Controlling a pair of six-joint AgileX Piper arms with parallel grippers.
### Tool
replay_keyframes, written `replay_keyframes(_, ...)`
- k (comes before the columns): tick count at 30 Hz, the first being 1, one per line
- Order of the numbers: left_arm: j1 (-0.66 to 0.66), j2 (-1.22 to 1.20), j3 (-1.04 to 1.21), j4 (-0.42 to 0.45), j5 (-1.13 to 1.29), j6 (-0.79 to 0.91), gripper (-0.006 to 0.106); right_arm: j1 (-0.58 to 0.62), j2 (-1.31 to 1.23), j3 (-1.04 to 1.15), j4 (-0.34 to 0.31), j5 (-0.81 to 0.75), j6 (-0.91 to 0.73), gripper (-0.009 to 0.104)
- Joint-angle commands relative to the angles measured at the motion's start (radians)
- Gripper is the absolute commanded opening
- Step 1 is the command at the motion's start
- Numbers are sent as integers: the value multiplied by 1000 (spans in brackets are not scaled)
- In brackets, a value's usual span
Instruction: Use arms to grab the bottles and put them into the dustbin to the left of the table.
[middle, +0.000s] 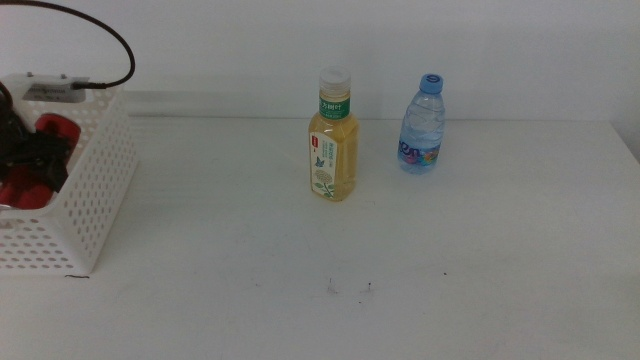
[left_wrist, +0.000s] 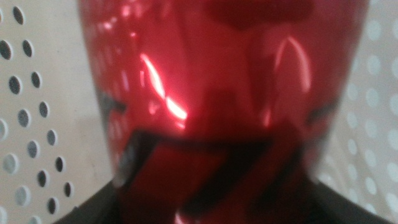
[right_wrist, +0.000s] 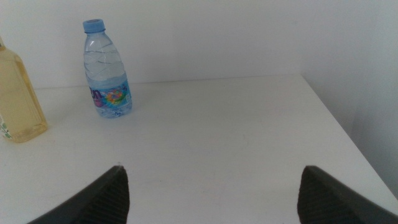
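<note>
Red soda can being released by left gripper fingers inside dustbin, right gripper fingers wide apart, empty

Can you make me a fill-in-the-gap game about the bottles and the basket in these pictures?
1. The red can is inside the white ____.
2. The water bottle has a ____ cap.
3. The tea bottle stands on the table, and its cap is ____.
4. The number of bottles standing on the table is ____.

Missing words: dustbin; blue; white; two.
</note>
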Motion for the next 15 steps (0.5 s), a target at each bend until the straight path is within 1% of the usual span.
replay_keyframes(1, 1, -10, -11, 5, -23, 1, 69, -4, -5, 4, -5, -10, -3, 90)
replay_keyframes(3, 1, -14, -19, 10, -18, -11, 80, -4, -5, 4, -5, -10, -3, 90)
replay_keyframes(6, 1, -31, -39, 19, 7, -51, 92, -4, -5, 4, -5, -10, -3, 90)
replay_keyframes(7, -1, -39, -39, 23, 7, -61, 94, -4, -5, 4, -5, -10, -3, 90)
replay_keyframes(11, -25, -116, -41, 26, 7, -88, 94, -4, -5, 4, -5, -10, -3, 90)
replay_keyframes(15, -93, -243, 17, -8, 3, -78, 94, -4, -5, 4, -5, -10, -3, 90)
